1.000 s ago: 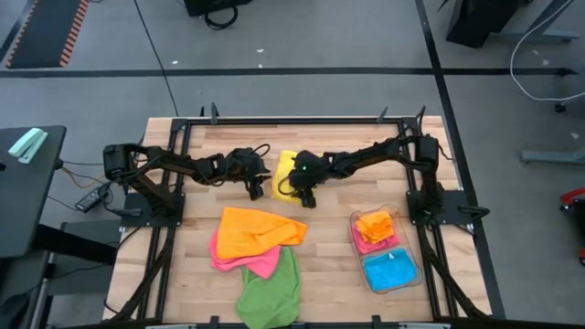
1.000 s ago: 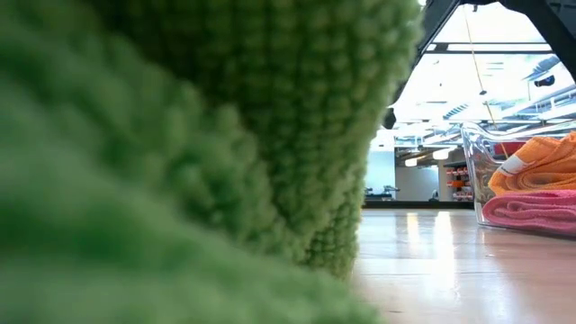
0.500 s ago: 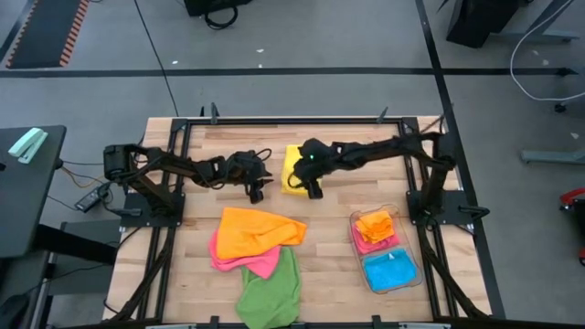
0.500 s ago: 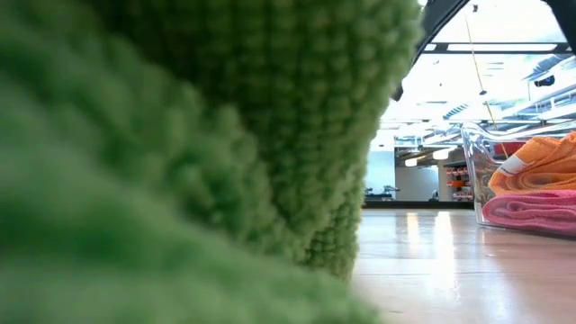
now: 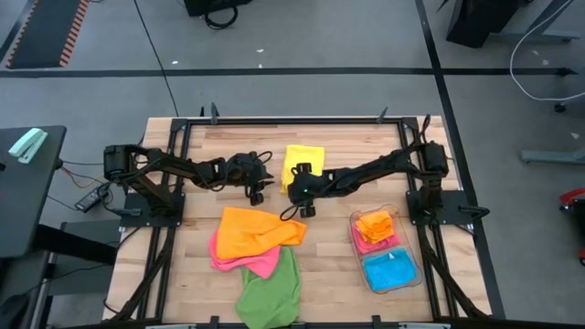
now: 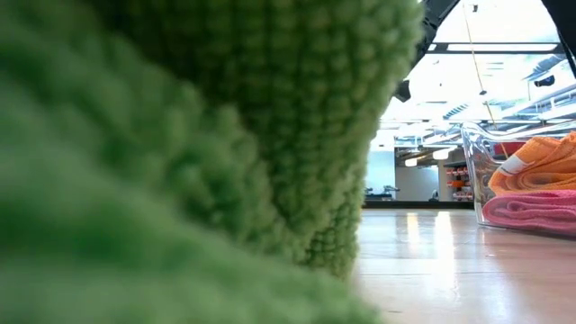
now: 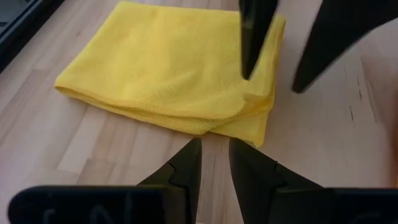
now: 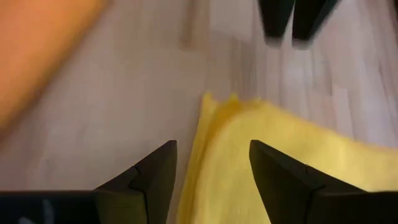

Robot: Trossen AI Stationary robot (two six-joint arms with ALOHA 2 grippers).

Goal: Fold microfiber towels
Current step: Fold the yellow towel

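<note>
A folded yellow towel (image 5: pixel 304 161) (image 7: pixel 174 74) lies flat on the table's far middle. My right gripper (image 5: pixel 302 206) (image 8: pixel 214 168) stands open over the towel's near edge, one finger above the cloth and one above bare wood (image 7: pixel 272 81); no touch shows. My left gripper (image 5: pixel 257 194) (image 7: pixel 214 165) waits just left of the towel, open only by a narrow gap, with nothing between its fingers. Nearer, an orange towel (image 5: pixel 258 232) lies on a pink one (image 5: pixel 239 259), beside a green towel (image 5: pixel 271 289).
A clear bin (image 5: pixel 406 270) at the right holds folded orange, pink and blue towels. The green towel (image 6: pixel 180 135) fills most of the low view, with the bin (image 6: pixel 477 171) beyond it. Bare wood lies between the yellow towel and the bin.
My right arm has swung across the yellow towel, first toward the far edge, then back toward the near edge, and its wrist has rolled. More of the towel's far part now shows beside the arm.
</note>
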